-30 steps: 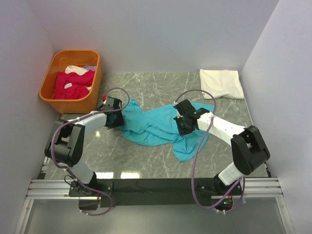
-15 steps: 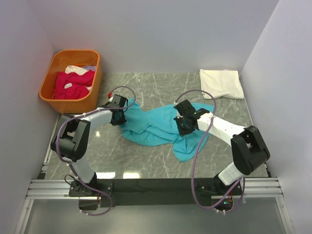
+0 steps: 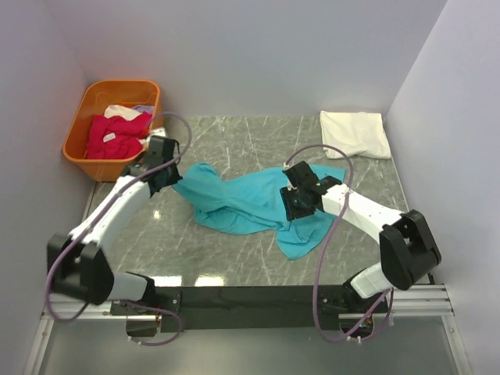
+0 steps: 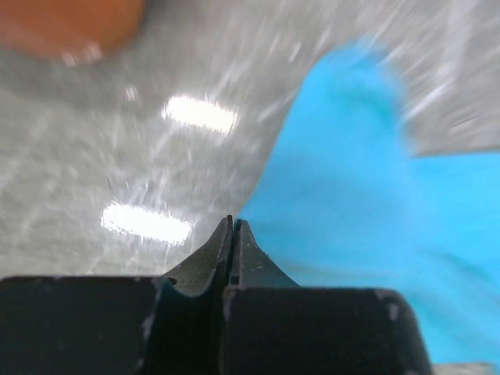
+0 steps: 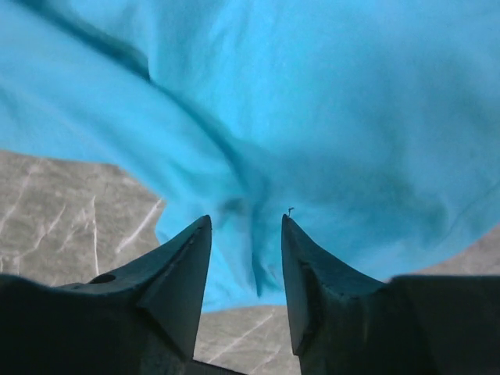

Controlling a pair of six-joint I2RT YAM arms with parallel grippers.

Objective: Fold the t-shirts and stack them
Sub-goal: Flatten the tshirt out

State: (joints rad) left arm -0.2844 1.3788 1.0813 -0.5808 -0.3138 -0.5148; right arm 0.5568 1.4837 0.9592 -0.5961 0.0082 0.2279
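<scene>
A turquoise-teal t-shirt (image 3: 242, 205) lies crumpled in the middle of the marble table. My left gripper (image 3: 168, 178) is shut on its left edge; in the left wrist view the closed gripper (image 4: 233, 222) meets the teal t-shirt (image 4: 367, 180) right at the cloth's border. My right gripper (image 3: 294, 206) stands open over the shirt's right part. Seen from the right wrist, the gripper (image 5: 246, 220) straddles a fold of the teal t-shirt (image 5: 312, 101) without pinching it. A white t-shirt (image 3: 355, 133) lies folded at the back right. Magenta-pink t-shirts (image 3: 117, 134) fill the basket.
The orange plastic basket (image 3: 101, 166) stands at the back left, just beyond my left gripper; it shows as an orange blur (image 4: 70, 23) in the left wrist view. Grey walls close the table on three sides. Bare marble (image 3: 234, 258) lies in front of the teal shirt.
My left gripper shut on the teal shirt's left edge and drew it left and back, toward the basket, stretching the cloth. My right gripper opened and let go of the shirt.
</scene>
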